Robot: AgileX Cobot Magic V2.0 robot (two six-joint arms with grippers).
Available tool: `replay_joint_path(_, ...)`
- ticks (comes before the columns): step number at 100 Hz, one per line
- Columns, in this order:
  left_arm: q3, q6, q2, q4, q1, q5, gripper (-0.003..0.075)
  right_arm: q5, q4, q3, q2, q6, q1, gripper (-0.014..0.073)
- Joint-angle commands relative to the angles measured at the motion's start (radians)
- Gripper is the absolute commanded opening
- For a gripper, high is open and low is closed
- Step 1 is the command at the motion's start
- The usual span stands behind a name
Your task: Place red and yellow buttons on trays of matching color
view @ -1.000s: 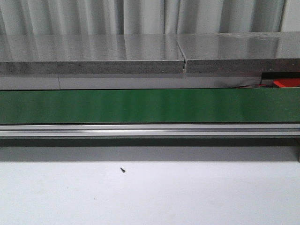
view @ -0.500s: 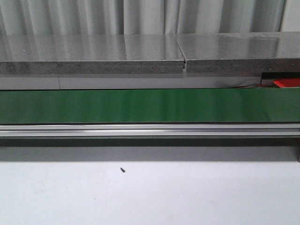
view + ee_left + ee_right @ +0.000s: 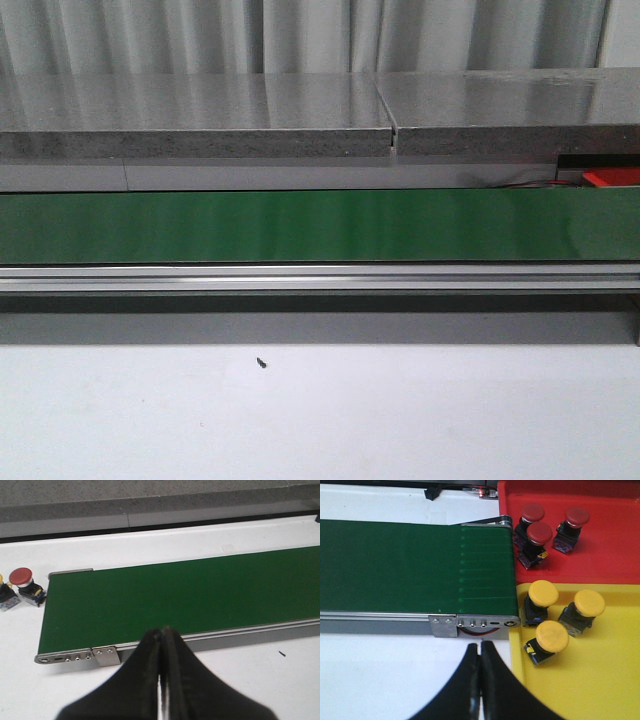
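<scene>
Three red buttons [image 3: 540,532] sit on the red tray [image 3: 610,555] and three yellow buttons [image 3: 553,636] on the yellow tray [image 3: 600,680] — both at the green conveyor belt's [image 3: 410,565] right end. One more red button [image 3: 22,577] waits off its left end. Both the left gripper [image 3: 161,645] and the right gripper [image 3: 480,657] are pressed together, empty.
</scene>
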Motion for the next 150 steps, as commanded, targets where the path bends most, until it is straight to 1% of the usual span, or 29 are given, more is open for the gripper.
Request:
replay_joint_path(1, -0.025, 0.000, 0.026, -0.003, 0.007, -0.085, -0.0019, -0.059, -0.010, -0.026, -0.005, -0.010, 0.000, -0.0067)
replay_joint_path(10, -0.025, -0.003, 0.061, -0.003, 0.043, -0.109, -0.0019, -0.059, -0.010, -0.026, -0.005, -0.010, 0.000, -0.0067)
replay_joint_path(25, -0.029, -0.049, 0.138, 0.000, 0.123, -0.163, -0.0018, -0.059, -0.010, -0.026, -0.005, -0.010, 0.000, -0.0067)
replay_joint_path(39, -0.066, -0.053, 0.235, -0.024, 0.189, -0.161, -0.0015, -0.059, -0.010, -0.026, -0.005, -0.010, 0.000, -0.0067)
replay_joint_path(44, -0.087, -0.053, 0.275, -0.038, 0.208, -0.160, 0.0005, -0.059, -0.010, -0.026, -0.005, -0.010, 0.000, -0.0067)
replay_joint_path(49, -0.114, -0.053, 0.310, -0.047, 0.222, -0.160, 0.0056, -0.059, -0.010, -0.026, -0.005, -0.010, 0.000, -0.0067)
replay_joint_path(54, -0.140, -0.053, 0.347, -0.047, 0.234, -0.160, 0.0139, -0.059, -0.010, -0.026, -0.005, -0.010, 0.000, -0.0067)
replay_joint_path(59, -0.166, -0.053, 0.382, -0.047, 0.241, -0.160, 0.0258, -0.059, -0.010, -0.026, -0.005, -0.010, 0.000, -0.0067)
replay_joint_path(61, -0.177, -0.053, 0.396, -0.047, 0.244, -0.164, 0.0289, -0.059, -0.010, -0.026, -0.005, -0.010, 0.000, -0.0067)
replay_joint_path(63, -0.188, -0.053, 0.411, -0.047, 0.246, -0.169, 0.0353, -0.059, -0.010, -0.026, -0.005, -0.010, 0.000, -0.0067)
replay_joint_path(65, -0.195, -0.053, 0.425, -0.047, 0.248, -0.171, 0.0384, -0.059, -0.010, -0.026, -0.005, -0.010, 0.000, -0.0067)
replay_joint_path(68, -0.213, -0.053, 0.448, -0.047, 0.253, -0.173, 0.0452, -0.059, -0.010, -0.026, -0.005, -0.010, 0.000, -0.0067)
replay_joint_path(74, -0.247, -0.053, 0.486, -0.048, 0.262, -0.174, 0.0524, -0.059, -0.010, -0.026, -0.005, -0.010, 0.000, -0.0067)
replay_joint_path(79, -0.271, -0.058, 0.520, -0.048, 0.269, -0.170, 0.0528, -0.059, -0.010, -0.026, -0.005, -0.010, 0.000, -0.0067)
replay_joint_path(89, -0.344, -0.127, 0.595, -0.048, 0.303, -0.136, 0.0496, -0.059, -0.010, -0.026, -0.005, -0.010, 0.000, -0.0067)
replay_joint_path(104, -0.467, -0.216, 0.730, -0.048, 0.352, -0.059, 0.0494, -0.059, -0.010, -0.026, -0.005, -0.010, 0.000, -0.0067)
replay_joint_path(108, -0.503, -0.216, 0.774, -0.050, 0.365, -0.043, 0.0494, -0.059, -0.010, -0.026, -0.005, -0.010, 0.000, -0.0067)
replay_joint_path(115, -0.573, -0.246, 0.853, -0.061, 0.384, 0.020, 0.0494, -0.059, -0.010, -0.026, -0.005, -0.010, 0.000, -0.0067)
replay_joint_path(123, -0.656, -0.262, 0.944, -0.068, 0.393, 0.103, 0.0494, -0.059, -0.010, -0.026, -0.005, -0.010, 0.000, -0.0067)
replay_joint_path(132, -0.751, -0.288, 1.044, -0.066, 0.393, 0.165, 0.0494, -0.059, -0.010, -0.026, -0.005, -0.010, 0.000, -0.0067)
replay_joint_path(150, -0.930, -0.399, 1.225, -0.050, 0.393, 0.219, 0.0493, -0.059, -0.010, -0.026, -0.005, -0.010, 0.000, -0.0067)
